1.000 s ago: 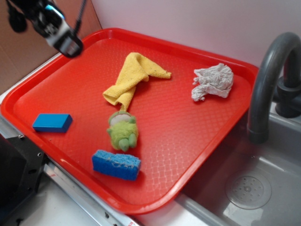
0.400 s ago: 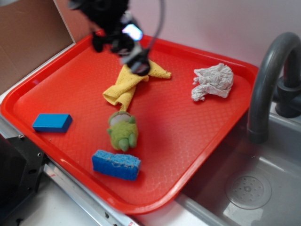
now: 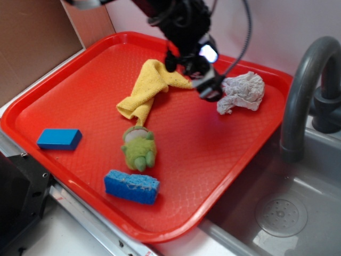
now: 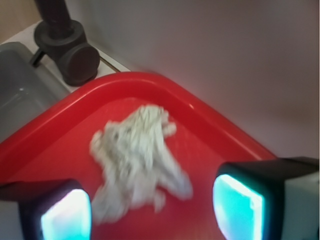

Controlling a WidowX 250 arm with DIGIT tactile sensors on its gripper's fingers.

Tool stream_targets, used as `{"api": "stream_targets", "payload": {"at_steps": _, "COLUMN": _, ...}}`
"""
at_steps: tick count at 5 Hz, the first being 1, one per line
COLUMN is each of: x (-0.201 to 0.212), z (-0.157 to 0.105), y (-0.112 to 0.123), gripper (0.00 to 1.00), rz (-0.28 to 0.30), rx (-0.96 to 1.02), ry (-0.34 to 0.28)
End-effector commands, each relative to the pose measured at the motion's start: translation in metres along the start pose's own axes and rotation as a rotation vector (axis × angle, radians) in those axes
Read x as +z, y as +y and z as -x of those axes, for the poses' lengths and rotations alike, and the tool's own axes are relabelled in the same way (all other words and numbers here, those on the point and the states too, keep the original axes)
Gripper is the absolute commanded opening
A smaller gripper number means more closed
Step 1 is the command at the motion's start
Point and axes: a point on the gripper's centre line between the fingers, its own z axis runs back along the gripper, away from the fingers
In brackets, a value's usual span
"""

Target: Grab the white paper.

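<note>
- Gripper [image 4: 152, 207] spread wide, nothing between the fingers; it hangs above the red tray [image 3: 224, 160], just beside the white paper [image 3: 242, 92].
- White paper lies at the tray's 2 o'clock corner, near the faucet [image 3: 303, 90]; in the wrist view it sits ahead, between the open fingers.
- Progress: approach nearly made. Descent, closing and lift not yet done.
- Count: one paper wad, one yellow cloth [image 3: 146, 88], one green plush toy [image 3: 138, 149], one blue sponge [image 3: 131, 186], one blue block [image 3: 59, 138].

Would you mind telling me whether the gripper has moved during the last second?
Yes. The gripper crossed from the tray's far-left corner, over the yellow cloth, to the white paper.
</note>
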Motion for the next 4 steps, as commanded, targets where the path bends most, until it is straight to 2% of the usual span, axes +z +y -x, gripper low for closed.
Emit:
{"api": "stream_targets", "payload": {"at_steps": 1, "x": -0.022, "z": -0.028, "y": -0.021, "gripper": 1.00, "rz": 0.065, "rx": -0.140, "ry": -0.009}}
{"api": "stream_targets", "payload": {"at_steps": 2, "x": -0.031, "z": -0.027, "y": -0.026, "gripper": 1.00, "rz": 0.102, "rx": -0.140, "ry": -0.001}}
{"api": "stream_targets", "payload": {"at_steps": 3, "x": -0.038, "z": -0.024, "y": -0.028, "gripper": 0.00, "rz": 0.078, "rx": -0.120, "ry": 0.028}}
{"api": "stream_targets", "payload": {"at_steps": 4, "x": -0.038, "z": -0.022, "y": -0.028, "gripper": 0.00, "rz": 0.065, "rx": -0.106, "ry": 0.040}}
